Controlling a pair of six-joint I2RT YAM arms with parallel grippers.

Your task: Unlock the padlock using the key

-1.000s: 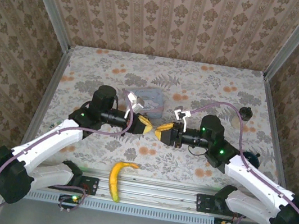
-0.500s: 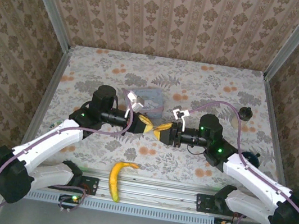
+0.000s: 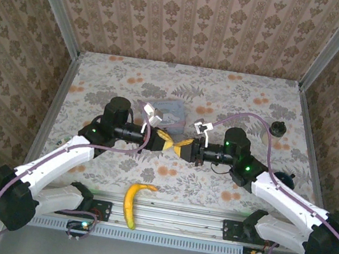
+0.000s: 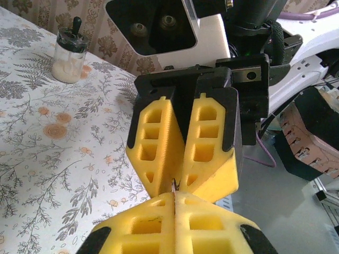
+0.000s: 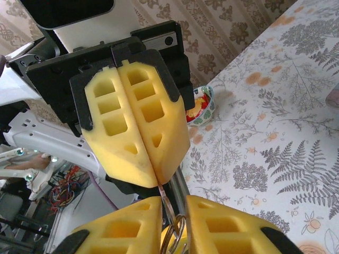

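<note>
Near edge: curved yellow banana (image 3: pixel 134 202) on floral-patterned table (image 3: pixel 100 77). Mid-table, tip to tip: left yellow-fingered gripper (image 3: pixel 171 143) pressed together, pinching thin dark metal key (image 5: pixel 164 200); right gripper (image 3: pixel 180 147) narrowly parted around its ring end, grip impossible to tell. Farther: pale blue rectangular tin (image 3: pixel 173 109).

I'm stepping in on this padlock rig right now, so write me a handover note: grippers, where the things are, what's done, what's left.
Left gripper: shut on the key by its blade, raised above the table, tip to tip with the right gripper.
Right gripper: jaws narrow around the key's ring; whether they grip it I cannot tell.
Padlock: too small to place from here.
Done: key picked up, now between both grippers.
Left: settle the key in one gripper, locate and hold the padlock, insert, turn.
</note>
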